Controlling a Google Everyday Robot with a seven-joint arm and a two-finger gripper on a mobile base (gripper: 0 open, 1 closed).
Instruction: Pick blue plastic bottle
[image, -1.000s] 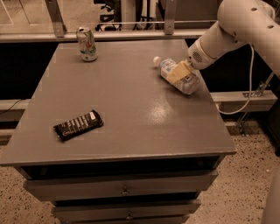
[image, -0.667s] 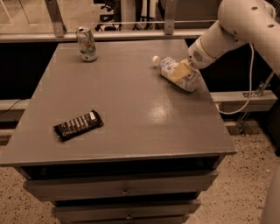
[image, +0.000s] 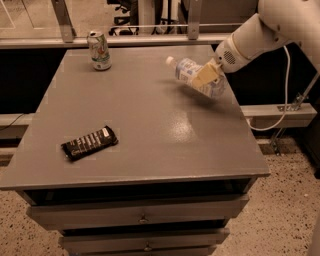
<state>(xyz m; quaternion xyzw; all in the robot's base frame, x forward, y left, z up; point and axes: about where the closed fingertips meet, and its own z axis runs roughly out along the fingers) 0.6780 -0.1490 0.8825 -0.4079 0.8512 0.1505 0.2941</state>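
Since a second ago, the clear plastic bottle with the pale blue-and-white label (image: 186, 70) has risen slightly and shifted toward the green-and-white soda can (image: 99, 50). It hangs tilted just above the grey worktop (image: 150, 135), right of the can. We see our pincer (image: 206, 76) clamped around its body.

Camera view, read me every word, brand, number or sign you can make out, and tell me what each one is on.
No text here can be read.
On the bottle: pale label, print too blurred to read; the gripper grips its body over the far right part of the table.
On the can: green-and-white markings, no legible words.
On the snack bar wrapper: pale marks, unreadable.
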